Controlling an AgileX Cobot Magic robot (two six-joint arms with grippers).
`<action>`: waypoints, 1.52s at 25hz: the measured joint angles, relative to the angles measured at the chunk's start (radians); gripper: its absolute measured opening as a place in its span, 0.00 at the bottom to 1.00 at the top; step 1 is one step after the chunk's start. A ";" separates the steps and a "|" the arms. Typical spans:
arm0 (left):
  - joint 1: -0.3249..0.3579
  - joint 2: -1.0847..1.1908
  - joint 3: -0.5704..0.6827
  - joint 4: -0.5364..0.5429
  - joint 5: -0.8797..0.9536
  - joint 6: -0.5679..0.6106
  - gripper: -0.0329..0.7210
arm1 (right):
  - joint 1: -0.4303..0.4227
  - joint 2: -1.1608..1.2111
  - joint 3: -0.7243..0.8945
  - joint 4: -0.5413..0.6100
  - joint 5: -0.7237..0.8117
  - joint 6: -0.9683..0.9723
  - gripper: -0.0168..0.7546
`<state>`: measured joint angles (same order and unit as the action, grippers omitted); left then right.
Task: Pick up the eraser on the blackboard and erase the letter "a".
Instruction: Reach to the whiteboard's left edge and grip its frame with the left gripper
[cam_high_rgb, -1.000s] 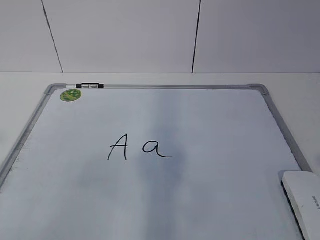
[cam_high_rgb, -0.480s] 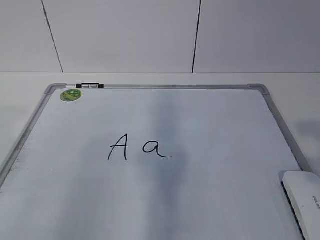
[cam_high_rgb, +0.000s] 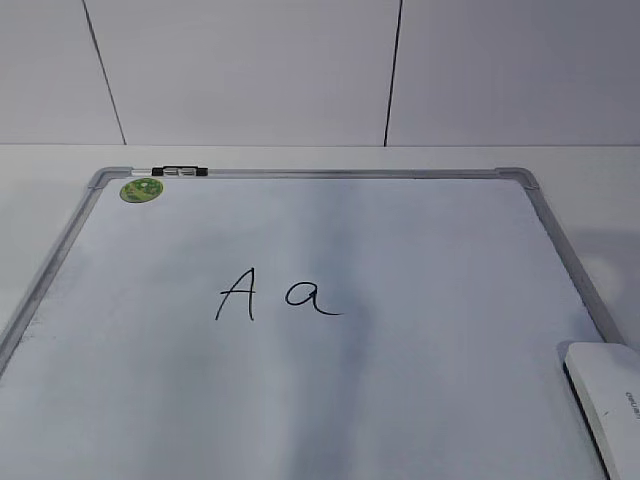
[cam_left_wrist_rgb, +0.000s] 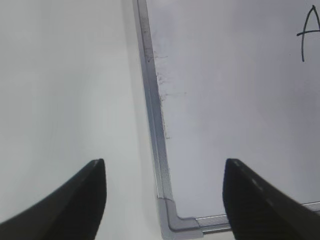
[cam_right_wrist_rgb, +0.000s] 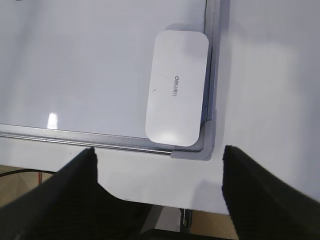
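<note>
Right pincer (cam_right_wrist_rgb: 160, 200) is spread wide, empty, nearer arm; eraser (cam_right_wrist_rgb: 177, 87) lies straight ahead in the whiteboard (cam_right_wrist_rgb: 75, 60) corner, long axis running away from the pincer.

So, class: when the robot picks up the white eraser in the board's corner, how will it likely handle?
The eraser looks like a smooth, hard plastic block, so probably stiff and somewhat slippery. It lies flat with rounded corners, so it should slide rather than roll or tip. It sits against the frame of the whiteboard, which may crowd one finger of the open right pincer.
</note>
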<state>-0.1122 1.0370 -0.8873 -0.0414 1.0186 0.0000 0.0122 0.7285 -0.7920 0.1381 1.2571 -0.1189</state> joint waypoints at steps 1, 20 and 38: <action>0.000 0.029 -0.013 0.000 0.000 0.000 0.76 | 0.000 0.009 0.000 0.002 0.000 0.000 0.79; 0.000 0.358 -0.048 0.000 -0.228 0.005 0.76 | 0.000 0.232 0.000 0.022 -0.010 -0.063 0.79; 0.000 0.613 -0.052 -0.004 -0.342 0.005 0.76 | 0.000 0.294 0.000 0.040 -0.017 -0.120 0.79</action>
<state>-0.1122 1.6497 -0.9389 -0.0454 0.6768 0.0052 0.0122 1.0222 -0.7920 0.1781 1.2403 -0.2388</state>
